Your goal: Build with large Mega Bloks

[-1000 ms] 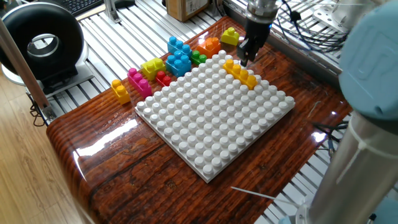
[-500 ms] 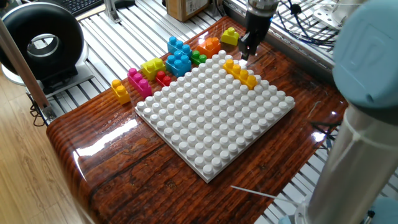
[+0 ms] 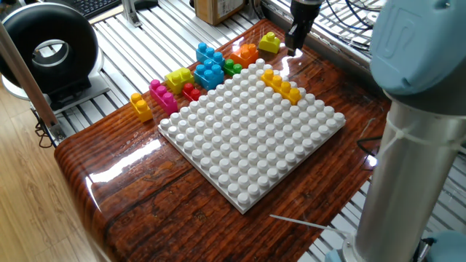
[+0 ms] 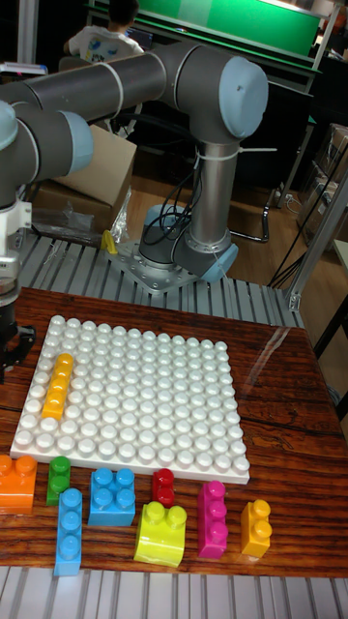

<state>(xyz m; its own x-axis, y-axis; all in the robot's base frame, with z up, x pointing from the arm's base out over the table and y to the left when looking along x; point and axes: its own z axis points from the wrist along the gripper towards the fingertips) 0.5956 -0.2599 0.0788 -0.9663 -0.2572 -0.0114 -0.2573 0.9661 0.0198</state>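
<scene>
The tool [image 3: 295, 45] hangs at the upper right of the frame, holding nothing (whether its fingers are spread I cannot tell from here). One yellow-orange brick [image 3: 281, 85] sits pressed onto the baseplate [image 3: 251, 156]; the other bricks [image 4: 114, 496] wait on the counter [image 3: 156, 196]. They look light, stiff and rather slick: best pinched across the flat sides, below the studs.

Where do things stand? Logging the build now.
Gripper off the baseplate, fingers state unclear. Yellow-orange brick seated on the baseplate's edge. Other bricks loose alongside. Nothing in the way.
</scene>
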